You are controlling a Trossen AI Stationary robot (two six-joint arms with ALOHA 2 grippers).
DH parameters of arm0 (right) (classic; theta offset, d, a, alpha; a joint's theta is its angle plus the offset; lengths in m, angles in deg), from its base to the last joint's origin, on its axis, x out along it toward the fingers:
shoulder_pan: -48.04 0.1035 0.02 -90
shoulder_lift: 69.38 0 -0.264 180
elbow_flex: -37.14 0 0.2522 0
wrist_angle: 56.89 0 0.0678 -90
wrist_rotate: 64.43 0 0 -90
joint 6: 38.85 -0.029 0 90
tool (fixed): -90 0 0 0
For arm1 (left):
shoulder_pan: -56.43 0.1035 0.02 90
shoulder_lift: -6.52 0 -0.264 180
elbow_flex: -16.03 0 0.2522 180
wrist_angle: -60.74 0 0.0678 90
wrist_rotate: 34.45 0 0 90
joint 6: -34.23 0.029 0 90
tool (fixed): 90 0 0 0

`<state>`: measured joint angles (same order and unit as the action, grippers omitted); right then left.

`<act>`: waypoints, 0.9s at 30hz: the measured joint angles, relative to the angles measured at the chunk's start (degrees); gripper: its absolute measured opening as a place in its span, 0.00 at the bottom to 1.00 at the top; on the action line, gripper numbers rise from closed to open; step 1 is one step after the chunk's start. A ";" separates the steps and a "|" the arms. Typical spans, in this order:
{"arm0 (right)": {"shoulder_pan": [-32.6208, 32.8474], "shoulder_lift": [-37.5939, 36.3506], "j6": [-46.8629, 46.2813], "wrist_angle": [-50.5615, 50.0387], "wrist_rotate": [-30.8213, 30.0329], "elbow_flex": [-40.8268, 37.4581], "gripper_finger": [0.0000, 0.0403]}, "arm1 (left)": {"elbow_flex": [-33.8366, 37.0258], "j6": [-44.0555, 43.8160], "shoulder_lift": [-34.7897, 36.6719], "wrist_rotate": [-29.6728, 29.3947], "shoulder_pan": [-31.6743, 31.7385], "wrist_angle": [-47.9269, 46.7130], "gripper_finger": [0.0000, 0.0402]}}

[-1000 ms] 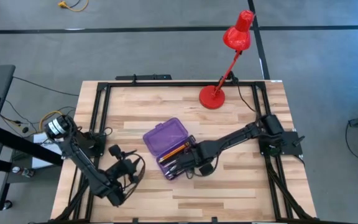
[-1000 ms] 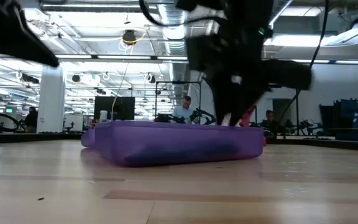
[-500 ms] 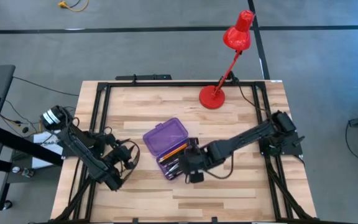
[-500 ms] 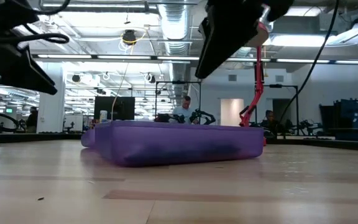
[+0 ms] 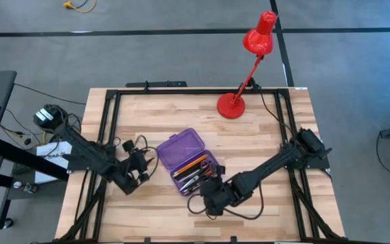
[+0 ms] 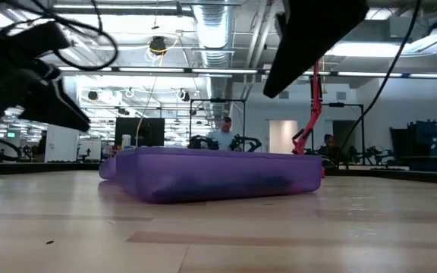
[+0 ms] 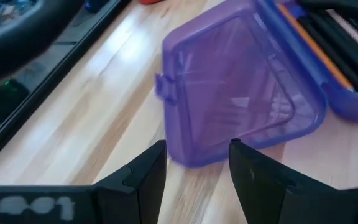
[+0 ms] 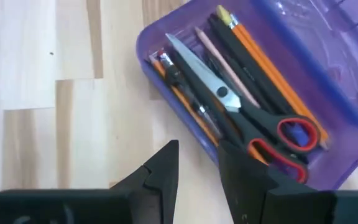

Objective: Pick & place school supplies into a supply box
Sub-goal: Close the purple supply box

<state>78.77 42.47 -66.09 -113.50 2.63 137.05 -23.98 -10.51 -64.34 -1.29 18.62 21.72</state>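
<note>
**Supplies are in the box, my arms pull away**

On the bench (image 5: 263, 139) the supply box (image 5: 185, 159) lies open, lid flat. My right gripper (image 8: 194, 171) has backed off toward the near edge, narrow and empty. My left gripper (image 7: 194, 168) has come closer to the lid, narrow, holding nothing. Scissors (image 8: 247, 121), pencils (image 8: 257, 53) and pens (image 8: 232, 40) lie inside. I think packing is done.

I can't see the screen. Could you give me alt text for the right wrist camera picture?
An open purple supply box lies on a light wooden table, filled with orange pencils, black pens and red-handled scissors on top. The right gripper hangs just outside the box, its two dark fingers slightly apart and empty.
</note>
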 joint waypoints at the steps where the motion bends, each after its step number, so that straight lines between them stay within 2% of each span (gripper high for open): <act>1: 0.26 0.00 -1.18 0.72 -0.17 -0.57 0.26 | 0.44 3.98 0.10 0.92 1.36 3.23 0.40; 6: 0.41 0.02 -8.76 2.87 -1.30 -4.72 0.26 | 1.08 19.16 0.16 5.46 8.04 15.76 0.40; 9: 0.31 0.00 -12.19 4.67 -1.65 -7.05 0.26 | 1.08 24.54 0.16 8.22 12.16 19.52 0.40; 15: 0.40 0.01 -14.84 6.69 -2.29 -9.78 0.26 | 1.08 26.55 0.16 16.42 20.72 19.85 0.40; 21: 0.38 0.01 -16.51 8.44 -2.05 -12.51 0.26 | 1.08 27.05 0.16 18.38 26.88 19.99 0.40; 27: 0.38 0.00 -18.05 9.24 -2.74 -13.69 0.26 | 1.08 26.64 -0.73 23.45 34.38 18.95 0.40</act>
<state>79.15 42.47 -84.14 -104.26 -0.11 123.37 -22.90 16.13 -65.07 22.15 53.00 40.67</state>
